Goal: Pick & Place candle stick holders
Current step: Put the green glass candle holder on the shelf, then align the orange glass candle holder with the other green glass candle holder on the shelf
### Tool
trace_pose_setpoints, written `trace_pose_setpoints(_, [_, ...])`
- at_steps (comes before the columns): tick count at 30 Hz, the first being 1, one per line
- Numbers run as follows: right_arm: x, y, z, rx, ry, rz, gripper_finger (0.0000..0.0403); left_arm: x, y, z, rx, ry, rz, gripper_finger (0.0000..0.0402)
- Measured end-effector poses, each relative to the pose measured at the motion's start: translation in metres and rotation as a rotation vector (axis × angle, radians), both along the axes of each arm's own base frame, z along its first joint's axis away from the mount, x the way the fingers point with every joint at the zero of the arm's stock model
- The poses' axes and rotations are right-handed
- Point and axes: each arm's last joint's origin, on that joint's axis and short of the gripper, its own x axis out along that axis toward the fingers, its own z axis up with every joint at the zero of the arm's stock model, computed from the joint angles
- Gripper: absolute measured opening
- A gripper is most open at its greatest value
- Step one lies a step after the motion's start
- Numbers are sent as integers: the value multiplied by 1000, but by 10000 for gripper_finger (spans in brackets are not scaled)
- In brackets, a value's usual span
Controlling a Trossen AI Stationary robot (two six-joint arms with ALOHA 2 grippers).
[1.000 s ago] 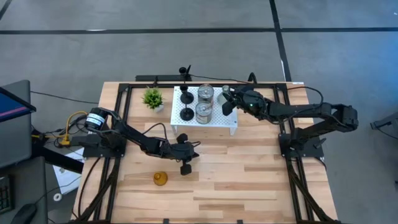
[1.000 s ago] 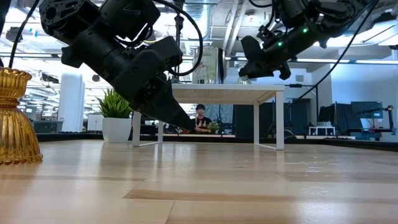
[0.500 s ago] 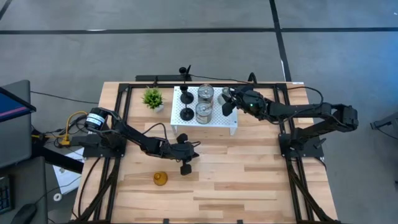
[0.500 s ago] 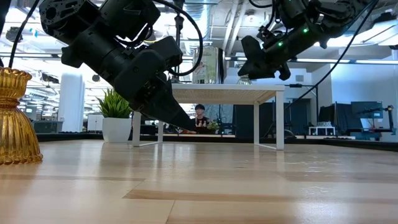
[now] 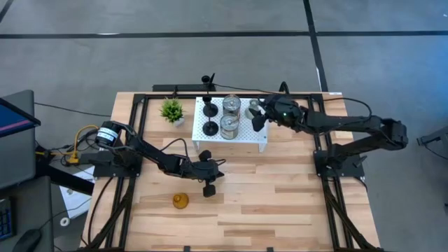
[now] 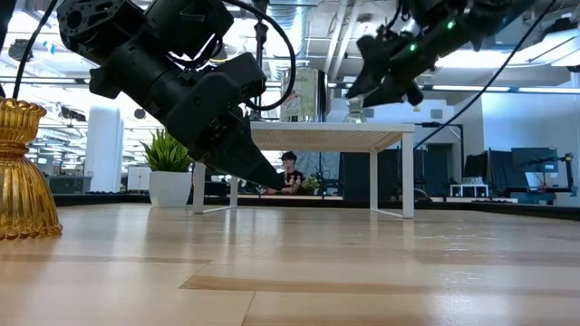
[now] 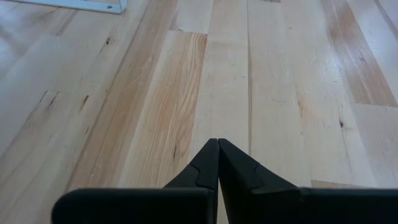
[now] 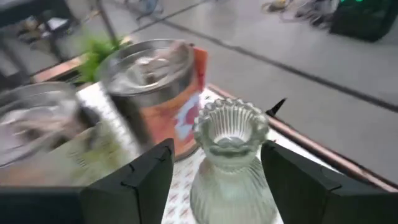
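Two pincers in my feeds, the right pincer (image 5: 256, 114) spread wide around the greyish-olive bell-shaped holder (image 8: 231, 162).
Its fingers (image 8: 134, 183) flank that holder without touching, on the white perforated stand (image 5: 241, 133) beside two jars (image 5: 230, 117). My left pincer (image 7: 217, 163) is closed on nothing, low over the table (image 5: 280, 196); the amber holder (image 5: 180, 201) stands near it.

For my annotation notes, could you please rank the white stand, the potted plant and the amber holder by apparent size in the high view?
1. White stand
2. Potted plant
3. Amber holder
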Motion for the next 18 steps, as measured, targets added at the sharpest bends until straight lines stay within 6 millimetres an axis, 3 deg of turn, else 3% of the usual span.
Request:
trace_pose_setpoints(4, [-9,14,18,52,29,86,225,0,0,0,0,0,0,8])
trace_pose_setpoints(9, [-26,48,35,63,29,245,196,0,0,0,23,1,-11,8])
trace_pose_setpoints(14, [-44,87,44,58,41,411,138,-2,0,6,63,-11,-32,8])
trace_pose_setpoints(18, [-52,114,47,24,35,459,76,-12,2,27,78,-36,-96,8])
